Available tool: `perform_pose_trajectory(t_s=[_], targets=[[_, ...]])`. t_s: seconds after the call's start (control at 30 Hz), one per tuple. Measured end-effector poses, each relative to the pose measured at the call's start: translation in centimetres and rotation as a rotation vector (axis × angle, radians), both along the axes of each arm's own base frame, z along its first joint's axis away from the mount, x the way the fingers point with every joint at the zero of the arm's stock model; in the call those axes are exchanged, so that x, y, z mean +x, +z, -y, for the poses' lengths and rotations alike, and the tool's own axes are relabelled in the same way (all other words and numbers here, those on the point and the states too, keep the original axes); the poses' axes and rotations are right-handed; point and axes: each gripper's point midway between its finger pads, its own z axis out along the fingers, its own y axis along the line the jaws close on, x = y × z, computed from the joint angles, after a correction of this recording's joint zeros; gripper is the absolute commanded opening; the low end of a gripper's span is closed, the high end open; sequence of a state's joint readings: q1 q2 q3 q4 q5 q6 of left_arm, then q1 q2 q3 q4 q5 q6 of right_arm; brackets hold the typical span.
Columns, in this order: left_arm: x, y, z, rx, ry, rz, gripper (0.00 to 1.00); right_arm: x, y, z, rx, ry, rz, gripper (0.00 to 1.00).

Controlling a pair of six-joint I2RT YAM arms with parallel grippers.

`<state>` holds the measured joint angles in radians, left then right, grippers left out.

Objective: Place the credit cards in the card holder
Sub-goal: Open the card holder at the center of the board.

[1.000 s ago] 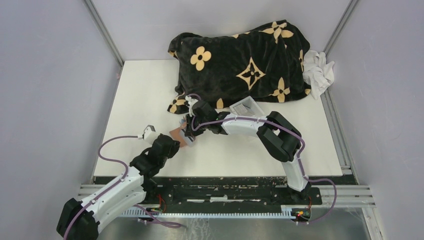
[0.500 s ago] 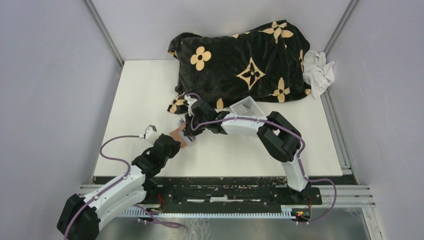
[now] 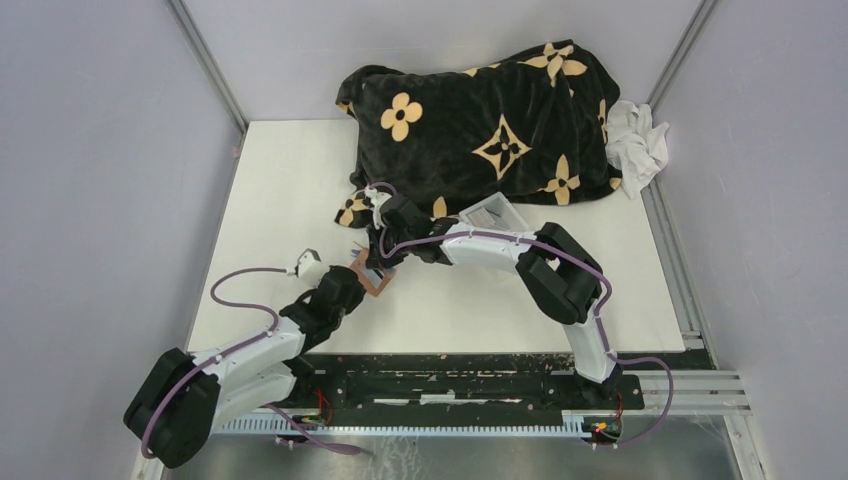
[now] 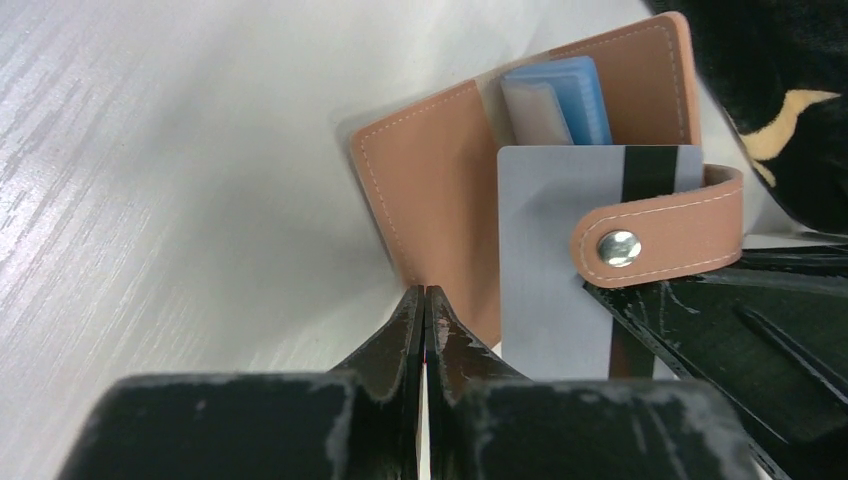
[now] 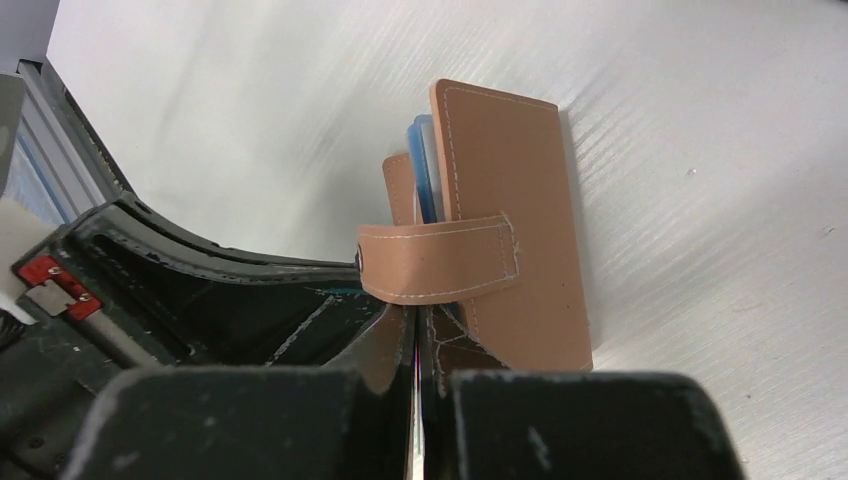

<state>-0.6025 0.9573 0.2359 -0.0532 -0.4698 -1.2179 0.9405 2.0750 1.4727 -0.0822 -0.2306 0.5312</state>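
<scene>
Tabletop [image 3: 290, 200]; card holder [image 3: 370, 278] partly behind right claw [image 5: 418, 328]

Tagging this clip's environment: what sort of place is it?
Probably a lab robot cell, not a home: plain grey wall panels on aluminium posts box in a white table, with a metal mounting rail along its near edge.

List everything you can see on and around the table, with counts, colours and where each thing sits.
card holder: one, tan-brown, mid-table between the grippers
blue credit cards: at least two, blue, tucked in the card holder
grey credit card: one, silver-grey with a black stripe, under the holder's snap strap
blanket: one, black with tan flowers, far side
cloth: one, white, far right
tray: one, clear, beside the blanket
table: one, white
left gripper: black, shut, at the holder's edge
right gripper: black, shut on the card holder
</scene>
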Motion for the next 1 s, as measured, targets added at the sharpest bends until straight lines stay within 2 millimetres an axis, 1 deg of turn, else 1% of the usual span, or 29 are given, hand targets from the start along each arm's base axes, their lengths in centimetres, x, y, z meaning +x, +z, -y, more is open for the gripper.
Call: perform_pose_trajectory(t_s=[0.27, 0.37, 0.57, 0.77, 1.0], targets=[[0.5, -1.2, -0.2, 0.035, 0.020, -0.015, 0.04, 0.7, 0.7, 0.1, -0.009, 0.004, 0.021, 0.01], [1.1, -1.2, 0.0, 0.037, 0.026, -0.007, 0.04, 1.2, 1.0, 0.4, -0.017, 0.004, 0.028, 0.01], [2.0, -1.2, 0.2, 0.046, 0.037, 0.000, 0.04, 2.7, 1.6, 1.2, -0.024, -0.012, 0.043, 0.01], [2.5, -1.3, 0.5, 0.046, 0.040, 0.003, 0.03, 3.5, 1.4, 2.0, -0.048, -0.013, 0.055, 0.01], [2.7, -1.2, 0.6, 0.046, 0.042, 0.007, 0.03, 3.6, 1.0, 2.6, -0.082, -0.001, 0.076, 0.01]])
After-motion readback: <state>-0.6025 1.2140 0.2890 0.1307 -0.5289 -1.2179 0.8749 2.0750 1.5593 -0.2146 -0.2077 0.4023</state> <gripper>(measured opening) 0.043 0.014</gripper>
